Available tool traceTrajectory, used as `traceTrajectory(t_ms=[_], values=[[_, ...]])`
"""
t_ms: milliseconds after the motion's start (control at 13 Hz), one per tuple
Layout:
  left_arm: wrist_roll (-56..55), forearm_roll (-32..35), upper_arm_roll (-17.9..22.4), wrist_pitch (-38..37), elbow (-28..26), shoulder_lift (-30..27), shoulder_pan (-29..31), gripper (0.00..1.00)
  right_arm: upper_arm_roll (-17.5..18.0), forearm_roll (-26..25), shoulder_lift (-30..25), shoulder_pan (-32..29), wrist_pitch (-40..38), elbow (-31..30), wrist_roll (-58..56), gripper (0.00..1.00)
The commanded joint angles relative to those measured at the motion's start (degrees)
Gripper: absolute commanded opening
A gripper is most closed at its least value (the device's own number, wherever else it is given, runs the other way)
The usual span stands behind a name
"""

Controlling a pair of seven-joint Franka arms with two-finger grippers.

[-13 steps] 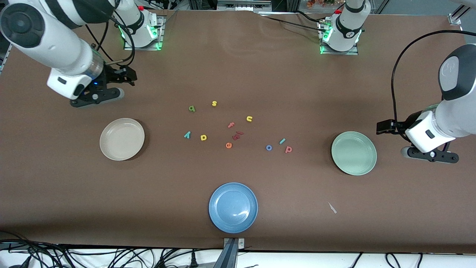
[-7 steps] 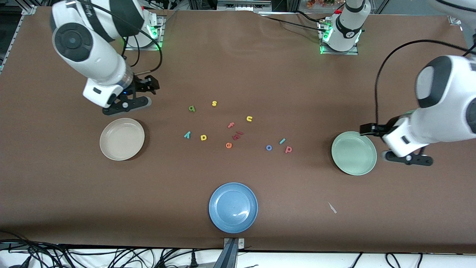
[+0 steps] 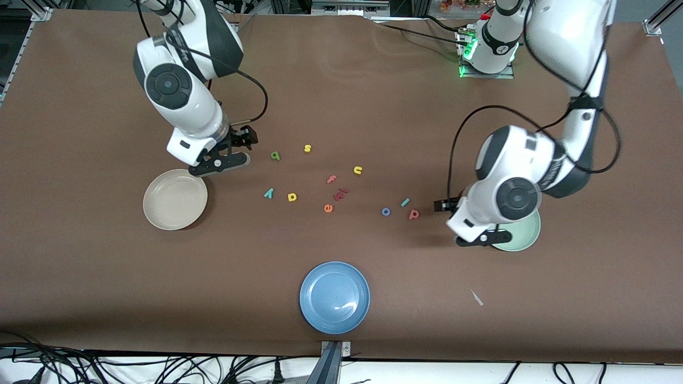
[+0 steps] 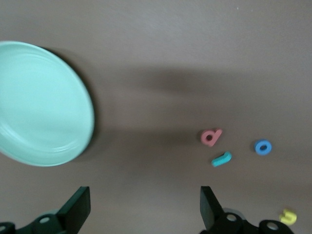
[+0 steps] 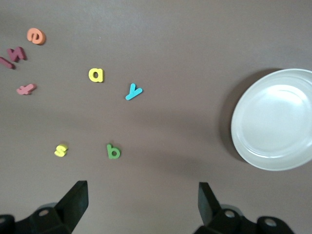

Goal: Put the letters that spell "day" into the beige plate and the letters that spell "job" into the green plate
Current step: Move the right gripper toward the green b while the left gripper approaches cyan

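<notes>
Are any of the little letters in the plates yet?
Not yet. The beige plate and the green plate hold no letters. All the letters lie on the table, among them d, a, y, j, o, b. The right gripper and the left gripper are open and hold nothing.

left gripper [image 3: 476, 241], right gripper [image 3: 220, 163] moved inward

left arm: white, jointed, reaching from its base toward the table's middle, elbow bent, wrist pointing down | left black two-finger gripper [image 4: 144, 209]: up in the air, fingers [image 4: 78, 207] spread wide, nothing between them | right arm: white, bent, wrist down | right black two-finger gripper [image 5: 141, 207]: up in the air, fingers wide apart, nothing held
</notes>
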Motion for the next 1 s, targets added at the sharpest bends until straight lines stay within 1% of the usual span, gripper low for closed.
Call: traceTrajectory(t_ms=[0,77,153,230,307,460,537,614,767,921], values=[[-3.03,-6.75,0.65,8.17,-6.85,-1.17,-1.73,0.94,1.42,0.70,-1.25,0.48,6.31,-6.74,0.52,1.00],[-3.56,-7.20,0.57,9.95,-8.70,-1.08,-3.04,0.94,1.52,0.70,-1.25,0.48,7.37,-7.71,0.52,1.00],[-4.78,-7.30,0.48,11.62,-10.37,-1.08,-3.58,0.90,2.04,0.70,-1.25,0.48,9.29,-9.20,0.52,1.00],[-5.84,-7.38,-0.05,14.24,-12.56,-1.17,-3.76,0.89,2.57,0.70,-1.25,0.48,11.66,-11.04,0.52,1.00],[-6.89,-7.47,-1.18,17.66,-14.76,-1.00,-4.02,0.89,3.18,0.70,-1.25,0.48,14.38,-12.98,0.52,1.00],[-8.83,-7.38,-1.89,25.31,-19.33,-0.91,-4.81,0.88,4.23,0.61,-1.16,0.48,19.13,-16.15,0.08,1.00],[-9.01,-7.38,-1.98,27.43,-20.92,-0.91,-5.16,0.84,4.42,0.61,-1.07,0.48,20.81,-17.29,-0.36,1.00],[-9.10,-7.38,-1.98,27.98,-21.37,-0.82,-5.17,0.80,4.59,0.53,-0.73,0.48,21.87,-17.83,-1.41,1.00],[-9.45,-7.47,-1.98,29.73,-21.20,-0.47,-5.34,0.76,5.47,0.61,0.33,0.39,23.37,-18.71,-6.49,1.00],[-11.64,-7.39,-1.98,32.63,-20.76,1.37,-6.22,0.70,5.47,0.53,2.52,0.48,23.72,-18.71,-11.15,1.00]])
